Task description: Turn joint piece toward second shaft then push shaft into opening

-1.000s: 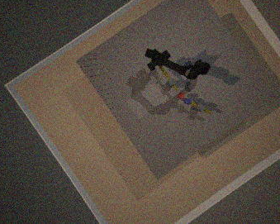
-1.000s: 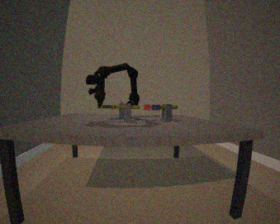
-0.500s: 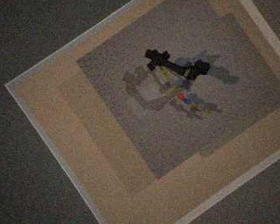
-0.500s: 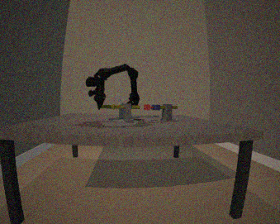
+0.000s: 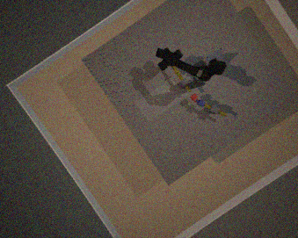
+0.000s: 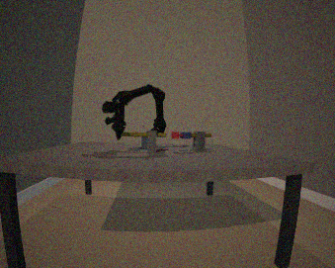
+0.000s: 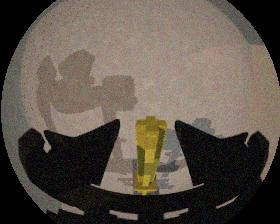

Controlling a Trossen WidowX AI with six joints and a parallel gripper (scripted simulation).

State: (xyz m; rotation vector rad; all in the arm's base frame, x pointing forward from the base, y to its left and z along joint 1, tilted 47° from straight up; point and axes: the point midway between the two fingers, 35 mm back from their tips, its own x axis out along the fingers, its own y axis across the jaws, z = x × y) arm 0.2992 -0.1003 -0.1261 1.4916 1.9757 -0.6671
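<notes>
The joint piece, with a red part point(image 5: 194, 97) point(image 6: 175, 134) and a blue part point(image 5: 201, 103) point(image 6: 186, 135), sits on the end of the first yellow shaft point(image 5: 223, 113) point(image 6: 209, 135), in a grey block point(image 6: 200, 142). The second yellow shaft point(image 5: 178, 73) point(image 6: 133, 134) passes through another grey block point(image 6: 149, 140). Its near end stands a small gap from the red part. My gripper point(image 6: 119, 135) point(image 7: 147, 123) is open at the shaft's far end. In the wrist view the shaft lies between the fingers, with space on both sides. The exact direction of the joint's opening is too small to tell.
The grey table top point(image 6: 235, 164) carries both blocks. The arm arches from its base point(image 6: 159, 126) behind the second shaft's block. Shadows of the arm fall on the table beside the shafts.
</notes>
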